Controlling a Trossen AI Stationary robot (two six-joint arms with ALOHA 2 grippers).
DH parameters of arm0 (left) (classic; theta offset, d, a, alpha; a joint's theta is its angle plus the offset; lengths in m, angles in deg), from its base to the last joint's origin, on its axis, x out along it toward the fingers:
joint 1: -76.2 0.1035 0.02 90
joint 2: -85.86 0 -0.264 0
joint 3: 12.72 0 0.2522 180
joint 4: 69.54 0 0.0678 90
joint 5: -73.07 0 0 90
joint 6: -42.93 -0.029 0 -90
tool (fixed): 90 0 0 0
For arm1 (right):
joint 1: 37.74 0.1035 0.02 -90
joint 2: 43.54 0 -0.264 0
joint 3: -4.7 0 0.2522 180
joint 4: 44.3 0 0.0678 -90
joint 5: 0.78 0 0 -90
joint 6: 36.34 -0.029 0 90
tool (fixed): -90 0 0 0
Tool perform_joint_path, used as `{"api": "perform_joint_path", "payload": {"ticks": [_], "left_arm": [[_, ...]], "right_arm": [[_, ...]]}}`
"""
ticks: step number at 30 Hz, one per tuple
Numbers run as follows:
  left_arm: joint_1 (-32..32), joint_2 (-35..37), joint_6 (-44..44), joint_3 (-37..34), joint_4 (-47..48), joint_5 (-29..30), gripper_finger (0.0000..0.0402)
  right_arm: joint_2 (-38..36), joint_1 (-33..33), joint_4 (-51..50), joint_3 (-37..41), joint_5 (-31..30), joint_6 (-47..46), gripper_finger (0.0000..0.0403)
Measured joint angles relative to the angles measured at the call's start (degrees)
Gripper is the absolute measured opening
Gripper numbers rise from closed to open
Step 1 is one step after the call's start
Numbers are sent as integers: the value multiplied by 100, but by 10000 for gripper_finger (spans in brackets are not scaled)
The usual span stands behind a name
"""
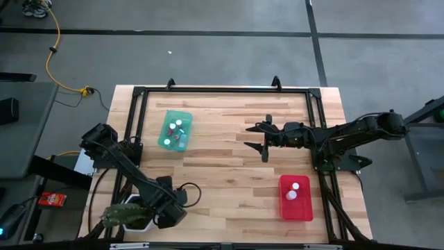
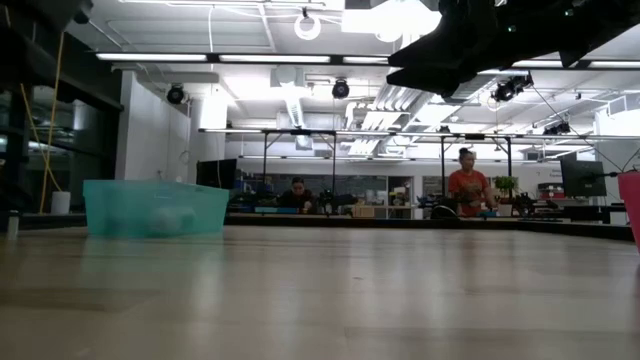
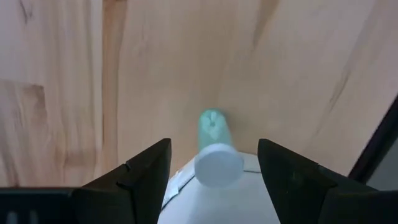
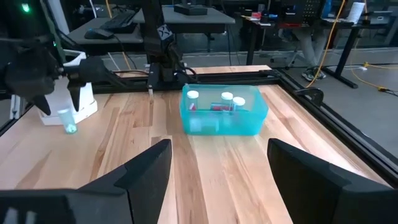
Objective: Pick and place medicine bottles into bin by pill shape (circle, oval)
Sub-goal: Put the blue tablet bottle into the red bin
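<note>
Bottle [image 3: 216,149] with white cap, label unreadable, left end effector [image 3: 214,171] open

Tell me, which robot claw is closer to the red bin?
The right one. The right claw hovers just up-table from the red bin; the left claw is across the table, by the white pot.

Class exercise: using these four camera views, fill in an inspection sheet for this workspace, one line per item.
Surface: wooden table, bare in the middle.
Job's things: teal bin holds medicine bottles; red bin holds two; one bottle lies between the left fingers.
Clutter: white hexagonal pot under the left arm.
Grippers: left gripper open around the bottle; right gripper open, empty, above the table.
Cables: yellow cable on the floor.
Surroundings: people at benches behind.
</note>
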Motion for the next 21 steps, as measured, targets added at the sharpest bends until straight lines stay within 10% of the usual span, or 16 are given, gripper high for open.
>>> {"api": "perform_joint_path", "payload": {"ticks": [21], "left_arm": [[143, -126, -166, -2, 57, -361, 188]], "right_arm": [[0, 0, -8, 0, 1, -2, 259]]}}
